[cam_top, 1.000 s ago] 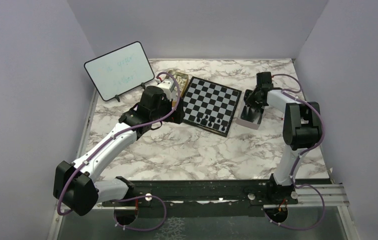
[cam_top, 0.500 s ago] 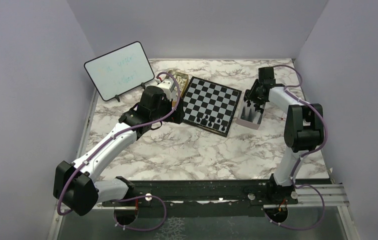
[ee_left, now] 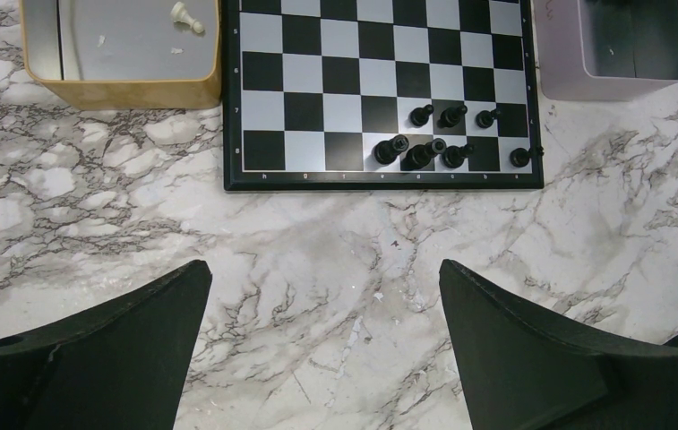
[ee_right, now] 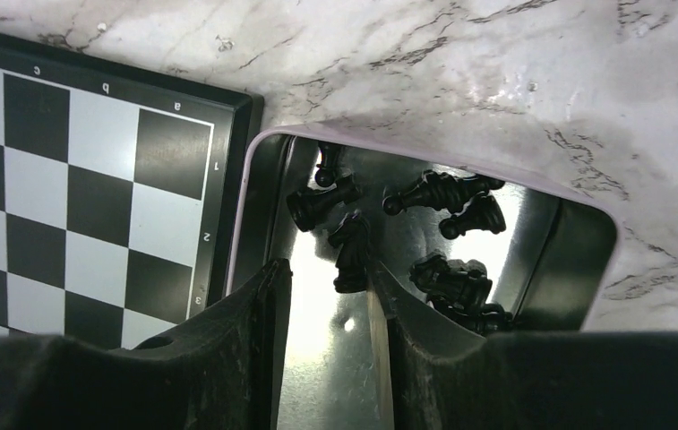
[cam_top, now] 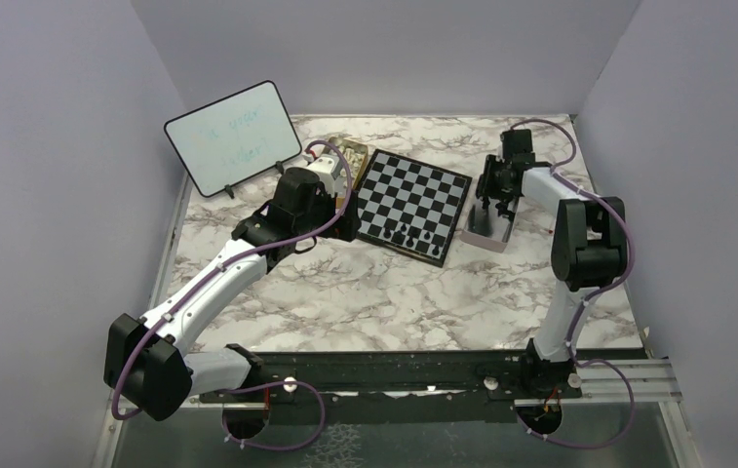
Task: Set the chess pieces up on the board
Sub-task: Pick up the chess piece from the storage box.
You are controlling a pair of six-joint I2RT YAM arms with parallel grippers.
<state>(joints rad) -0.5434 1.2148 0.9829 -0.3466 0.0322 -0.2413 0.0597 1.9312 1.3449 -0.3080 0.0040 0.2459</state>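
Note:
The chessboard point(cam_top: 413, 200) lies at the back middle and also shows in the left wrist view point(ee_left: 380, 81) and the right wrist view point(ee_right: 66, 179). Several black pieces point(ee_left: 433, 148) stand on its near right squares. My right gripper point(cam_top: 494, 200) reaches down into the pale pink tin point(ee_right: 424, 152), jaws a little apart point(ee_right: 328, 269). Several loose black pieces point(ee_right: 442, 193) lie there. A black knight point(ee_right: 351, 255) lies just past the fingertips, not gripped. My left gripper point(ee_left: 326, 269) is open and empty over the marble, short of the board's near edge.
A gold tin point(ee_left: 120, 90) sits against the board's left side with several cream-white pieces point(ee_left: 184, 16) in it. The pink tin point(ee_left: 608, 85) sits at the board's right. A white dry-erase board point(cam_top: 233, 136) stands at the back left.
My right wrist has shifted slightly back and left over the pink tin. The left arm has not moved.

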